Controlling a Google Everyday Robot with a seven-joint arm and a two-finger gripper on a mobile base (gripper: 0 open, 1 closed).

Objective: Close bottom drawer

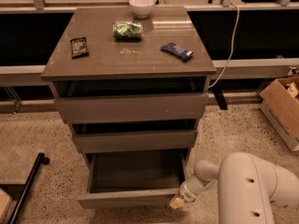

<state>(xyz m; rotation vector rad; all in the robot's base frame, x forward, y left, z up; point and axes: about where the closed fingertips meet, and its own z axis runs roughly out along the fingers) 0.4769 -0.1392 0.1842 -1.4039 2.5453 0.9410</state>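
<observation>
Our pale gripper (178,201) sits by the open grey-brown bottom drawer (126,199), seemingly to push; its spread we cannot tell.

My single camera looks down from high in front of the grey-brown three-drawer cabinet (131,107), fairly near; the gripper (177,202) sits at five o'clock.

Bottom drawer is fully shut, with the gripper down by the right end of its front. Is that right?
Not shut. The camera view shows the bottom drawer pulled well out, its grey interior exposed. The gripper is indeed down by the right end of its front.
</observation>
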